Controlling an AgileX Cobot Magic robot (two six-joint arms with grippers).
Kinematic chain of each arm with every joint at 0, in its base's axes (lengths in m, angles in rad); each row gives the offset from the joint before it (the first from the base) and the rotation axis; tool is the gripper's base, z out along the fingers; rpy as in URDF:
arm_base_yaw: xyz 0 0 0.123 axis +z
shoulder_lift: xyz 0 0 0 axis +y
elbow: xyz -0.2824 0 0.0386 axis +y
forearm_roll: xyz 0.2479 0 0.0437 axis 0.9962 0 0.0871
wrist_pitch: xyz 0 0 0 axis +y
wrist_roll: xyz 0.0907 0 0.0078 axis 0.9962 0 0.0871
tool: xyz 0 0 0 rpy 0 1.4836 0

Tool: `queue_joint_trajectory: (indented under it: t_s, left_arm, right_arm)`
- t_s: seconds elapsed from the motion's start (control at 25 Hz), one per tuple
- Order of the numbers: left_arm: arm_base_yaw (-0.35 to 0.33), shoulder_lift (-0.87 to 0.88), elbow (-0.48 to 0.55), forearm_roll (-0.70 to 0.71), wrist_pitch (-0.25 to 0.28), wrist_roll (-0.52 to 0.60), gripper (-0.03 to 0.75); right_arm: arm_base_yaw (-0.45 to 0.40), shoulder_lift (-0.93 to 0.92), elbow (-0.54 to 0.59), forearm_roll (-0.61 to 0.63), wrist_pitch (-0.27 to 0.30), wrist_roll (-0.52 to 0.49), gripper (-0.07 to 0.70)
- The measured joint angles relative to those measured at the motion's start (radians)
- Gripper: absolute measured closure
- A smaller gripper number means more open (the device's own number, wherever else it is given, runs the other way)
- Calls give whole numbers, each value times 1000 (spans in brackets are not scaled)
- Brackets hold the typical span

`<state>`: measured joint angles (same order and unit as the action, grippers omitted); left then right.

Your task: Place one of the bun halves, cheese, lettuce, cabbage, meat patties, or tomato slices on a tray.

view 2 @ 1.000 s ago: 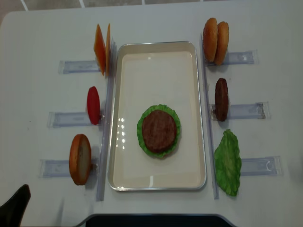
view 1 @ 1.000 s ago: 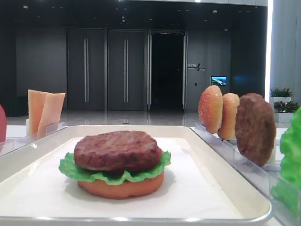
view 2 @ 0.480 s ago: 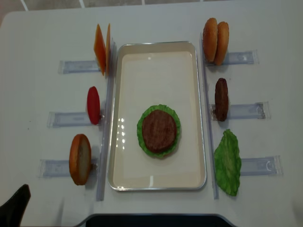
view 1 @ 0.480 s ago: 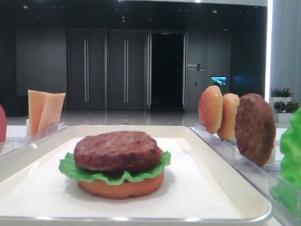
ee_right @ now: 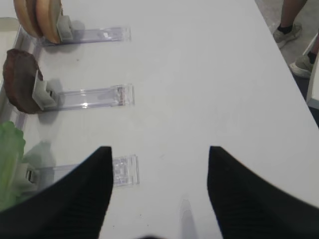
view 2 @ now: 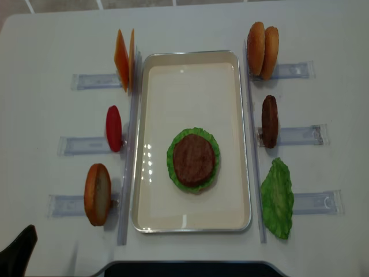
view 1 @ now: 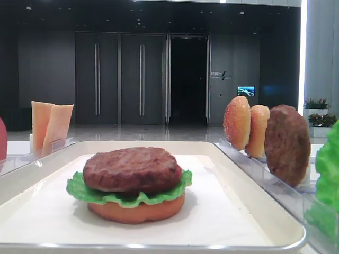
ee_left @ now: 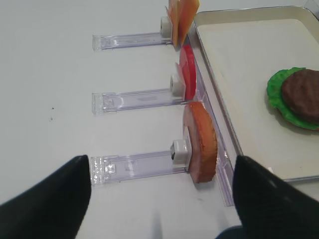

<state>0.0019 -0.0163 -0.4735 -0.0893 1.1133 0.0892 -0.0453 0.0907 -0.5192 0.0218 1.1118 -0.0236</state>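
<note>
On the cream tray (view 2: 190, 92) lies a stack: a bun half (view 1: 137, 210) at the bottom, lettuce (view 2: 173, 151) over it, and a meat patty (view 2: 194, 160) on top. My left gripper (ee_left: 159, 199) hovers open and empty over the table, near the front-left rack's bun half (ee_left: 200, 142). One of its dark fingers (view 2: 17, 254) shows at the overhead view's bottom left. My right gripper (ee_right: 159, 189) is open and empty above bare table, right of the lettuce rack (ee_right: 124, 170). It is outside both exterior views.
Clear racks flank the tray. On the left stand cheese slices (view 2: 124, 57), a tomato slice (view 2: 113, 128) and a bun half (view 2: 97, 193). On the right stand two bun halves (view 2: 262, 49), a patty (view 2: 269, 121) and a lettuce leaf (view 2: 278, 197). A person's feet (ee_right: 289, 30) are beyond the table edge.
</note>
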Motion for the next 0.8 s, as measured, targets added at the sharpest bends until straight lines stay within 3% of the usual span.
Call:
queue_joint_trajectory:
  t_s: [0.32,0.8]
  left_arm:
    - [0,0,0,0,0,0,22]
    - [0,0,0,0,0,0,22]
  right_arm:
    - [0,-91,6,58,12,-71,202]
    - [0,-98,21,74,25,-82,202]
